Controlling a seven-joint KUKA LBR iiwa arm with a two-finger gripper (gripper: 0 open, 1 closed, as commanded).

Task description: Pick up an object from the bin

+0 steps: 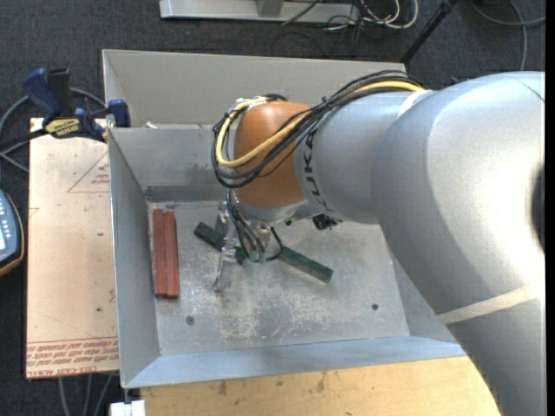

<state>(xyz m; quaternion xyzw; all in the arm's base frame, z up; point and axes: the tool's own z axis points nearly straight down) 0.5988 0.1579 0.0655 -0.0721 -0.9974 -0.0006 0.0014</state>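
**Operator:** Where is the pick target?

**Technician:** The gripper (pixel 231 263) hangs mid-bin over dark green strips (pixel 305 265). Whether the jaws are released or clenched cannot be told.

**Operator:** Failure risk?

**Technician:** The flat strips may slip out or lift together. The red-brown block (pixel 165 254) lies well apart at the left.

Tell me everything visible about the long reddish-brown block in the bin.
The long reddish-brown block looks like wood, with a seam along its length, perhaps two bars side by side. It lies flat on the floor of the grey metal bin, along the foot of the view's left wall, apart from the other things.
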